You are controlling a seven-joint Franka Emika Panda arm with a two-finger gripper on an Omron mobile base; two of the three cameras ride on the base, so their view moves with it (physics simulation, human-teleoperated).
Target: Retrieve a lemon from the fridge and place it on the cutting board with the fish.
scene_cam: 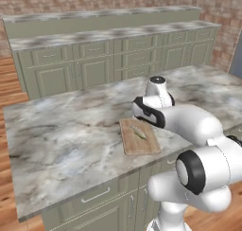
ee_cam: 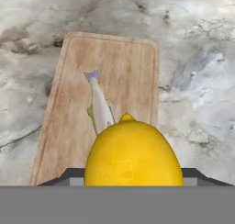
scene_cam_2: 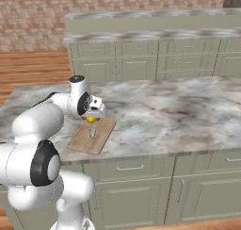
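Item: pincer [scene_cam_2: 92, 118] clamped on lemon [ee_cam: 133, 153] above cutting board [ee_cam: 124, 71]. Advice: lower beside fish [ee_cam: 99, 107], then release.

Yellow lemon [ee_cam: 133, 152], tan cutting board [ee_cam: 124, 62]

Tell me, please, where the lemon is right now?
The lemon is held in the claw above the cutting board, over the board's end nearer the arm, with the fish lying just beneath it.

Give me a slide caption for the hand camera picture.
Gripper holding a yellow lemon above the wooden cutting board, where a small fish lies.
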